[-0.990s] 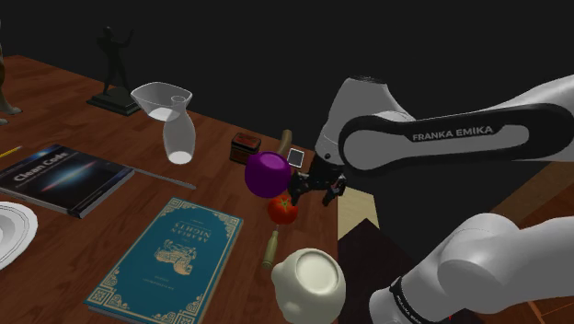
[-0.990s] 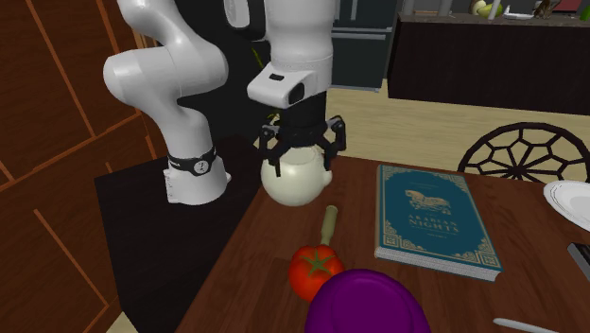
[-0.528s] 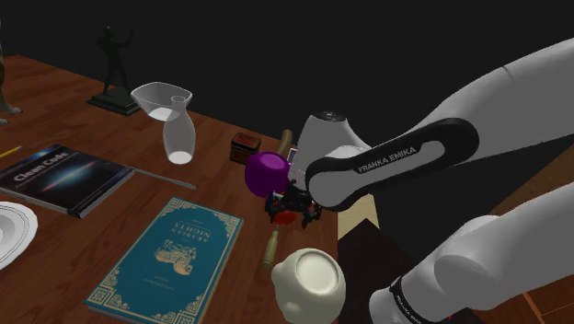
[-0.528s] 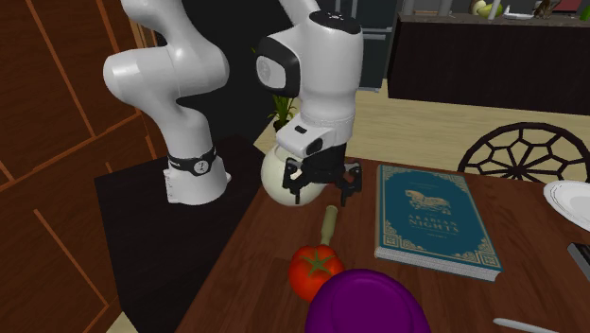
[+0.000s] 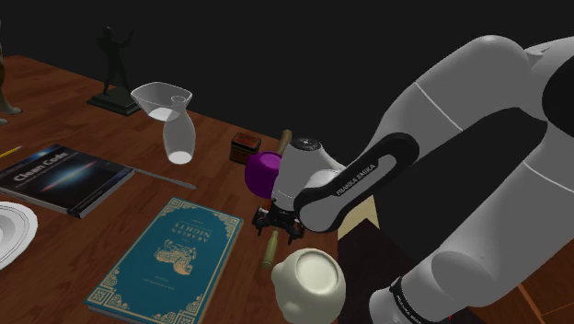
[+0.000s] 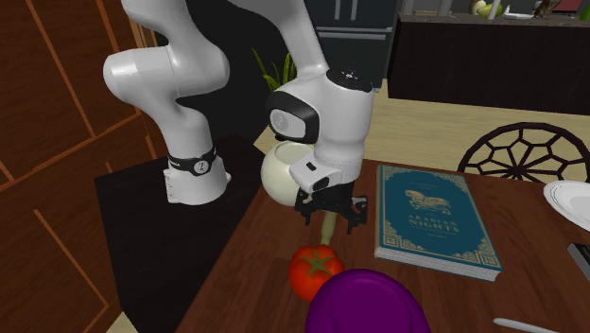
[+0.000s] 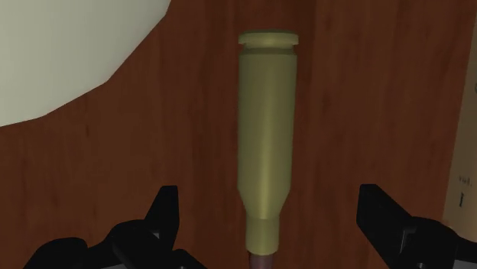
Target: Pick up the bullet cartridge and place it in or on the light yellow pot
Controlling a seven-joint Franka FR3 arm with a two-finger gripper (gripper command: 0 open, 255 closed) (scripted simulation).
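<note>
The wooden table (image 5: 69,247) carries everything here, and the white arm (image 5: 478,138) bends low over it so that the black claw (image 5: 279,221) hangs just above the wood, pointing down. A teal book (image 6: 437,219) titled Arabian Nights lies flat just beside the claw on one side. On the other side, towards the stand, the cream pot (image 6: 282,178) sits close by, mouth up. A purple rounded object (image 5: 262,168) stands a little beyond the claw, and a tomato (image 6: 315,270) rests near it, on the far side from the pot. The claw is spread wide and grips nothing. Its two fingers (image 7: 162,214) stand well apart, with bare wood between each of them and the brass-coloured cartridge (image 7: 265,153). The cartridge lies flat on the table directly beneath the claw, centred in that gap. Its narrow neck is under the claw and its rimmed base points away from it.
</note>
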